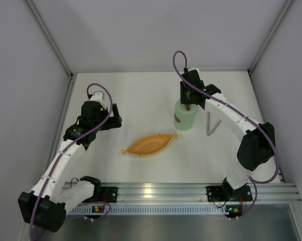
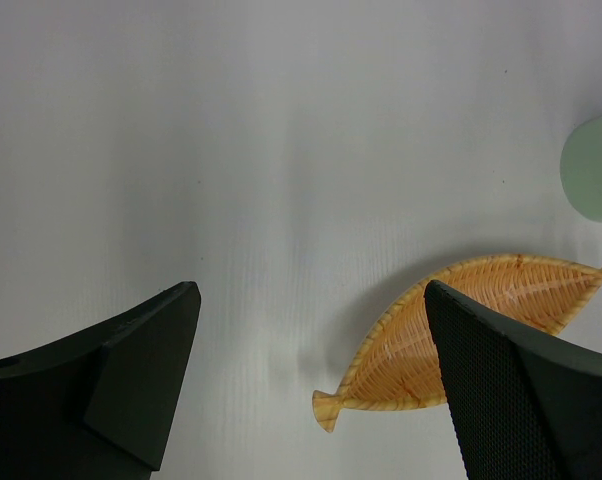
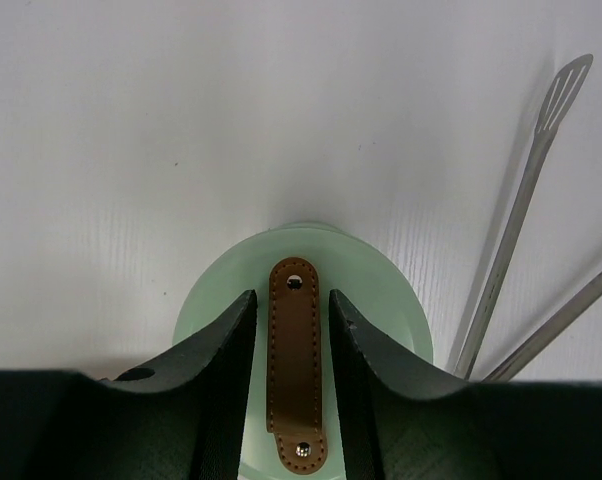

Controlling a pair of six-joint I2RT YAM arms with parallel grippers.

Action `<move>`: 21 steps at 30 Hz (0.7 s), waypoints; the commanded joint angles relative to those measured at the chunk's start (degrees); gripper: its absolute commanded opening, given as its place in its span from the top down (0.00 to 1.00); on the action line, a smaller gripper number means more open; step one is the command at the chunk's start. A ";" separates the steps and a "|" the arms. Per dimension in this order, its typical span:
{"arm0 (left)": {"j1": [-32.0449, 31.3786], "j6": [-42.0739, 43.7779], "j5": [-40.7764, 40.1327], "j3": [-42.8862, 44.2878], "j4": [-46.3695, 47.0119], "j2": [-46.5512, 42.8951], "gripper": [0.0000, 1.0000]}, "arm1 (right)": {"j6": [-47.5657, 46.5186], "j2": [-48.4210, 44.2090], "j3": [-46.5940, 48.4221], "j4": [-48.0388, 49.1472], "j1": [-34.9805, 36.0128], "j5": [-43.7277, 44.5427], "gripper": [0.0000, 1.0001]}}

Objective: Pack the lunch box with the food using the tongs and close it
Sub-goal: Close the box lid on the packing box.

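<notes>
Straddling the brown handle of the lid, the right end effector stands slightly spread, not pinching, directly above the closed lunch box a little right of the middle of the surface. The handle's long axis runs parallel to the fingers. Left end effector: spread, empty, well apart.

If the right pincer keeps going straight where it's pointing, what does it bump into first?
Probably the green lid of the lunch box; the right pincer straddles its brown handle.
</notes>
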 commanded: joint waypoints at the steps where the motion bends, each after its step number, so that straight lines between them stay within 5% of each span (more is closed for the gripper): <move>1: -0.21 0.02 -0.67 0.88 0.64 -0.59 0.01 | 1.52 1.65 -6.82 -12.03 -0.89 0.25 0.66; 21: -0.12 0.02 -0.93 0.88 0.55 -0.24 0.01 | 2.58 -9.69 -3.49 -14.66 0.08 1.39 0.60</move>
